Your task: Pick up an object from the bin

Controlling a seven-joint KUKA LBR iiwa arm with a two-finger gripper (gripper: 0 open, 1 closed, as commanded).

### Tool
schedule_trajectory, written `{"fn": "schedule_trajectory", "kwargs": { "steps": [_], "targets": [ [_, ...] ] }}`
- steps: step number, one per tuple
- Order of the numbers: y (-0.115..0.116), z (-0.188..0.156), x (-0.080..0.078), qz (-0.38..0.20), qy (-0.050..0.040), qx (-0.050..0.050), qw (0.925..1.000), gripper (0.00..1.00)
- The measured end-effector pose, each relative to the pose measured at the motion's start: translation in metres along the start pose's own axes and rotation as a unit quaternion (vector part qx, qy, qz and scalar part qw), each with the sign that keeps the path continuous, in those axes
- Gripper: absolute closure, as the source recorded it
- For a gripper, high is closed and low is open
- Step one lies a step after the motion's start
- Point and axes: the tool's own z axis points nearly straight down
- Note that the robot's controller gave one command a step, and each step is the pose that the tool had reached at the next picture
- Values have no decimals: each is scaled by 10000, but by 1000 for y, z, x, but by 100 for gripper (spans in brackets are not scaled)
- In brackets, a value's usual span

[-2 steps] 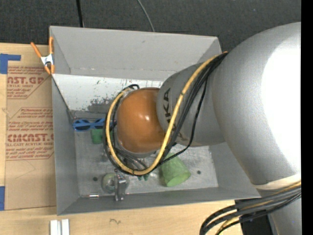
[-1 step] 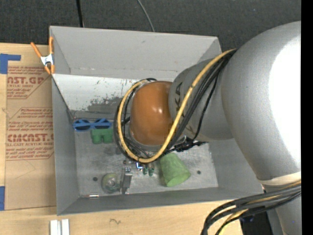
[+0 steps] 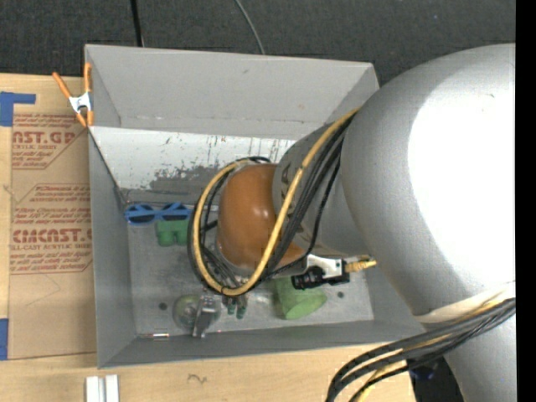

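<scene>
Grey metal bin, its floor scuffed, receives the arm. Under the orange wrist cover the gripper sits low by the front wall; how wide it stands cannot be told. A green lump lies near it, a green block farther back.

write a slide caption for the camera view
Robot arm inside the grey bin, orange wrist cover among a green lump, green block, blue piece and silvery trinket.
</scene>
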Motion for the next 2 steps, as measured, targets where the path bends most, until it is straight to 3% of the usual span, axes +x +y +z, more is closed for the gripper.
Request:
{"fn": "schedule_trajectory", "kwargs": {
  "steps": [1,2],
  "targets": [
    [31,0,5,-680,-4,9,9977,0],
    [32,0,5,-678,-9,-8,9977,100]
  ]
}}
